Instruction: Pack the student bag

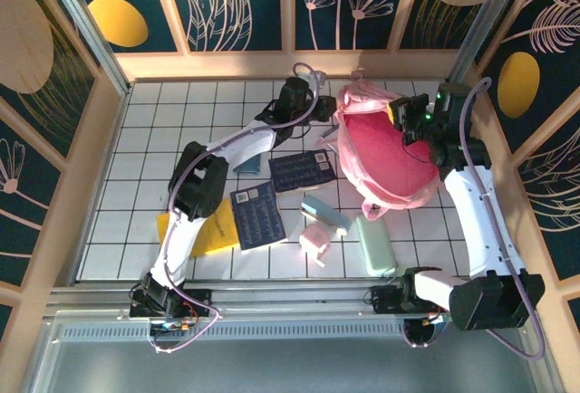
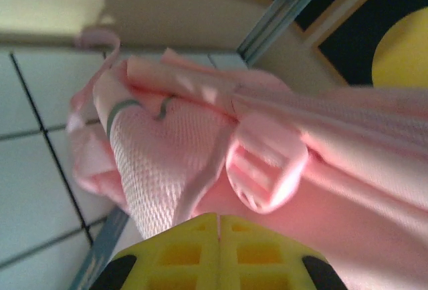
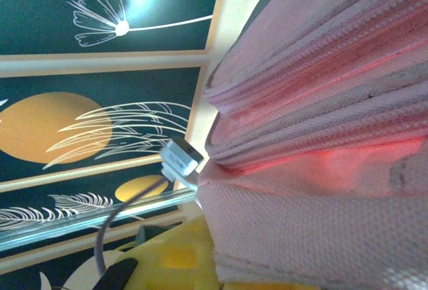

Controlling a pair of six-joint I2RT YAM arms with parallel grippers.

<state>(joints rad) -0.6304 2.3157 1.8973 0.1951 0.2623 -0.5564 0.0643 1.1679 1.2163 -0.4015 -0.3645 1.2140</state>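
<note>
Item 1: the student bag [image 1: 385,162], a large pink fabric backpack, lies at the far right of the white tiled desk [image 1: 163,139], close to the back wall. Its mouth gapes upward and shows a deep pink lining.

Item 2: the left pincer [image 1: 319,110] sits at the bag's left rim. In the left wrist view its 2 yellow fingers [image 2: 180,253] are closed flush against each other. Pink and white mesh fabric and a pink plastic buckle [image 2: 266,170] lie directly ahead of them. A narrow pink strip runs down to the line where the fingers meet; whether it is nipped there cannot be told.

Item 3: the right pincer [image 1: 405,114] sits at the bag's back rim and is closed. In the right wrist view, folds of pink fabric [image 3: 321,223] lie across it beside 1 yellow finger [image 3: 175,258]; whether fabric is clamped cannot be told.

Item 4: loose on the desk, left and in front of the bag:
- 2 dark navy printed booklets [image 1: 256,215] [image 1: 302,171]
- 1 yellow flat folder [image 1: 195,227]
- 1 light blue box [image 1: 324,214]
- 1 small pink box [image 1: 317,239]
- 1 mint green oblong case [image 1: 374,246], nearest the right arm's base
</note>
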